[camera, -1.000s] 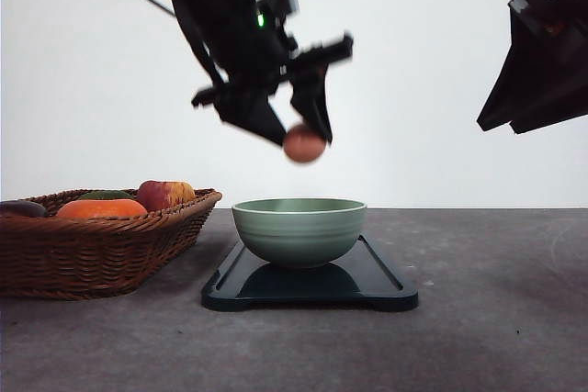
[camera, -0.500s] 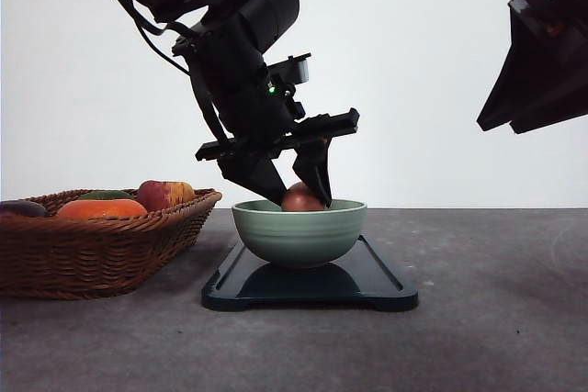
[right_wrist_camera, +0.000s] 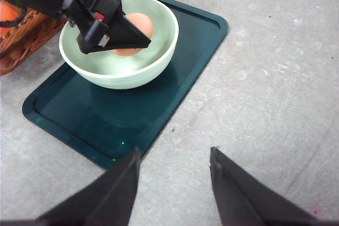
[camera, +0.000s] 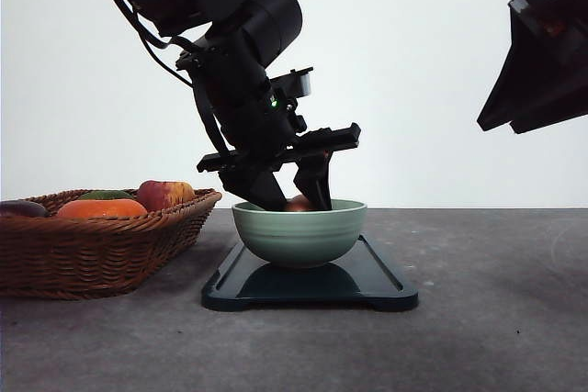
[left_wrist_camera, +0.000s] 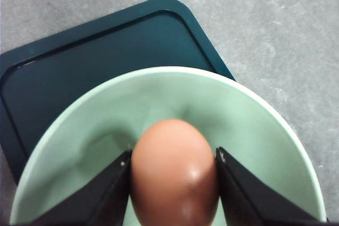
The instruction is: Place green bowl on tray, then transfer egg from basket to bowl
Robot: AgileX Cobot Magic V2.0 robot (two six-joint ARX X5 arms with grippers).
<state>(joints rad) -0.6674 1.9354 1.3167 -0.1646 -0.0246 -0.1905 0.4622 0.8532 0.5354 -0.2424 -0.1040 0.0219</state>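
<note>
Nearly done: green bowl sits on tray, and left gripper, clamped on egg, dips inside the bowl; only release remains. Left wrist view shows finger contact that the rim hides from the front. Right gripper hangs spread, empty
</note>
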